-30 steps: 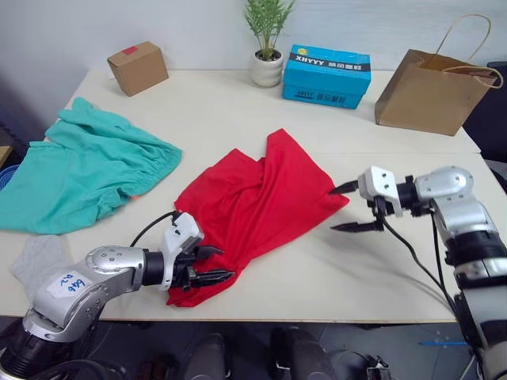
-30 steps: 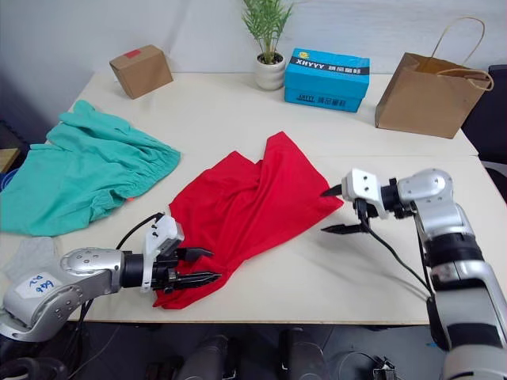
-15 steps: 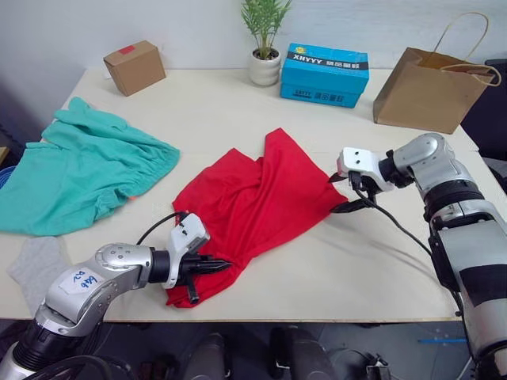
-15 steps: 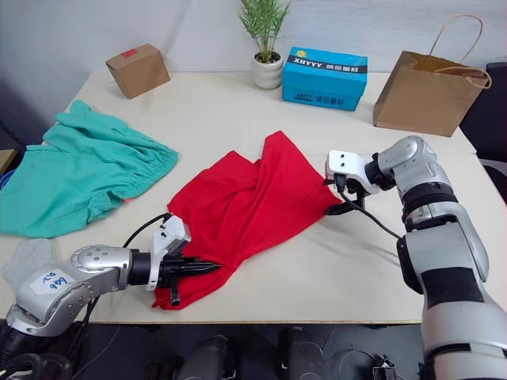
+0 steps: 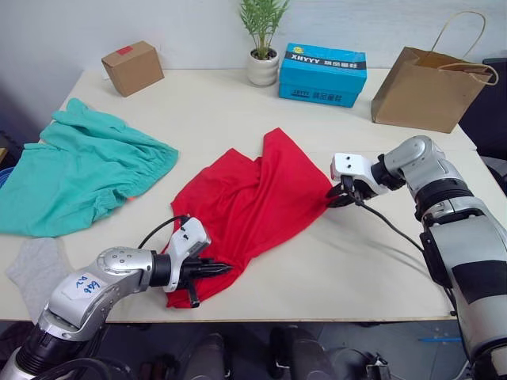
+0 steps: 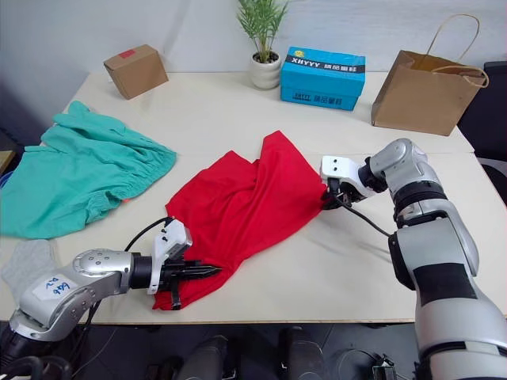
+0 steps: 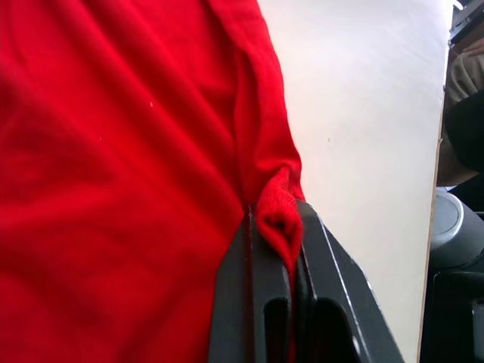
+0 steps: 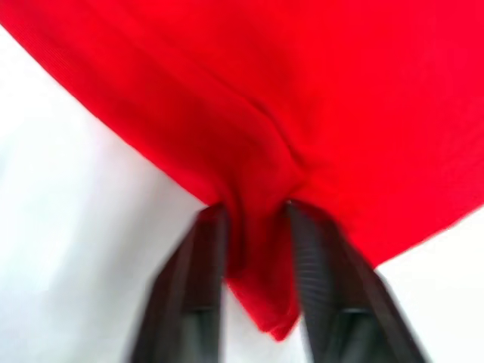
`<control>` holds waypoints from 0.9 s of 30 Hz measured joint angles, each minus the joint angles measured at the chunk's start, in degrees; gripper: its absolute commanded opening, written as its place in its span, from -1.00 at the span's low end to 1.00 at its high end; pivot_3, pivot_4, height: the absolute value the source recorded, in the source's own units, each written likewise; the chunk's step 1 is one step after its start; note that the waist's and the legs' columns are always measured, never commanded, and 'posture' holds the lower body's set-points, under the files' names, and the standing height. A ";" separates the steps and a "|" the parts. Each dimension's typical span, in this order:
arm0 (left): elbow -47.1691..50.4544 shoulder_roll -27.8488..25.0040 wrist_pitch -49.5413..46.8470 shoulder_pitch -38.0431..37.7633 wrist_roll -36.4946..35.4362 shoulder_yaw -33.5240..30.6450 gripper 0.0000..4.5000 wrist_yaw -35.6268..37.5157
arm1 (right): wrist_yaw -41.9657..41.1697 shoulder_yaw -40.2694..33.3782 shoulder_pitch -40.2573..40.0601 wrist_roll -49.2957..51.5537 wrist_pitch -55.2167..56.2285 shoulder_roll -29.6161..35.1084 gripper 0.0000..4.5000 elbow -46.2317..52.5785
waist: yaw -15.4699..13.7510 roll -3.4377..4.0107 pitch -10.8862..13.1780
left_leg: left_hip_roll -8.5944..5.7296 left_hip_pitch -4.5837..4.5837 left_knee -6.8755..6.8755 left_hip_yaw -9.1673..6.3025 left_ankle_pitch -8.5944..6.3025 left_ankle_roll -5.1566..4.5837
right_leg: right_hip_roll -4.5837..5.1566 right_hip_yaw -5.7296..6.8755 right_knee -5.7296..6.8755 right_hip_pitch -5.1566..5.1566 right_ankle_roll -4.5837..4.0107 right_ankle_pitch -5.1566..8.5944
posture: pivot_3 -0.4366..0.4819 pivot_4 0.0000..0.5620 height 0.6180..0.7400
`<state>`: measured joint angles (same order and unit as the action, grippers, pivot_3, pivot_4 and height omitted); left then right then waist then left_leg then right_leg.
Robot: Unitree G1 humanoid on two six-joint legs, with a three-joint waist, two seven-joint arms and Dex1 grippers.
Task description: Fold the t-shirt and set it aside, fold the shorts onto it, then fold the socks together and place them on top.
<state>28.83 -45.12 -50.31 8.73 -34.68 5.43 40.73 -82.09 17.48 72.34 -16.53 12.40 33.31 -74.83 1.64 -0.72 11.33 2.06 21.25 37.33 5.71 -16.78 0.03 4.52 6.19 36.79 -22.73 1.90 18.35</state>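
Left wrist view: t-shirt hem pinched

Both claws are pinching the crumpled t-shirt on the worktop: left claw at its near edge, right claw at its right corner.

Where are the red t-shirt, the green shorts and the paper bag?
t-shirt [image 5: 253, 198]: left eye view, middle of the crumpled red cloth.
shorts [image 5: 75, 170]: left eye view, centre of the green fabric.
paper bag [image 5: 420, 87]: left eye view, front face.
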 measured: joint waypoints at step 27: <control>0.05 -0.06 1.07 -0.34 2.64 -0.85 -1.00 0.16 | -4.74 -2.22 2.54 2.05 -7.38 2.06 0.18 -0.93 | 0.16 0.05 0.03 | 0.02 -0.03 -0.03 0.04 0.02 0.04 | 0.00 -0.02 0.07 -0.05 -0.04 0.02 | -0.05 -0.47 1.00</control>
<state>28.88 -45.18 -49.24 8.38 -32.04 4.58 40.89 -86.83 15.26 74.88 -14.49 5.02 35.37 -75.76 1.81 -0.66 11.36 2.08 21.22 37.29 5.75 -16.76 0.06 4.52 6.17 36.86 -22.78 1.86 18.37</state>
